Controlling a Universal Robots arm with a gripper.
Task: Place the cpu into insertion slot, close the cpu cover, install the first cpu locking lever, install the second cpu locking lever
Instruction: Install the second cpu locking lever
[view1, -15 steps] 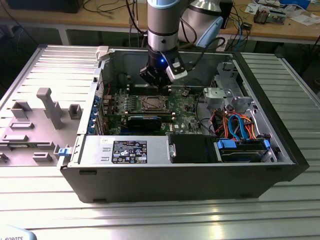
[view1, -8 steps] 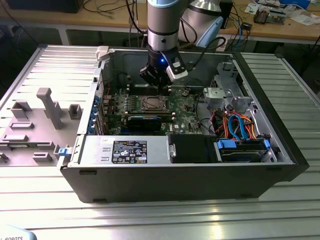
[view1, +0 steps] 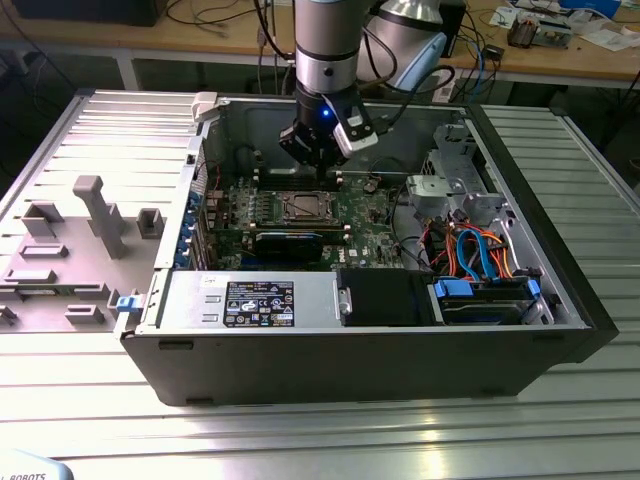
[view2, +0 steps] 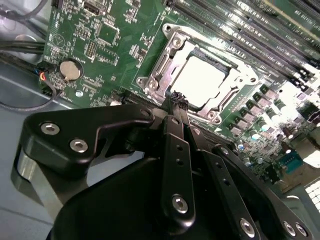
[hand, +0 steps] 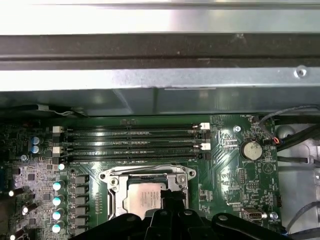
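While hanging above motherboard inside open computer case, gripper narrow, fingertips pressed together, holding nothing. Fingertips poised at edge of insertion slot, just beside rim. Cpu seated flat in slot, bright silver top visible in both wrist views. Cpu cover down around chip, framing it. Memory slots beside socket, coin battery near board edge. Grey slatted table under case.
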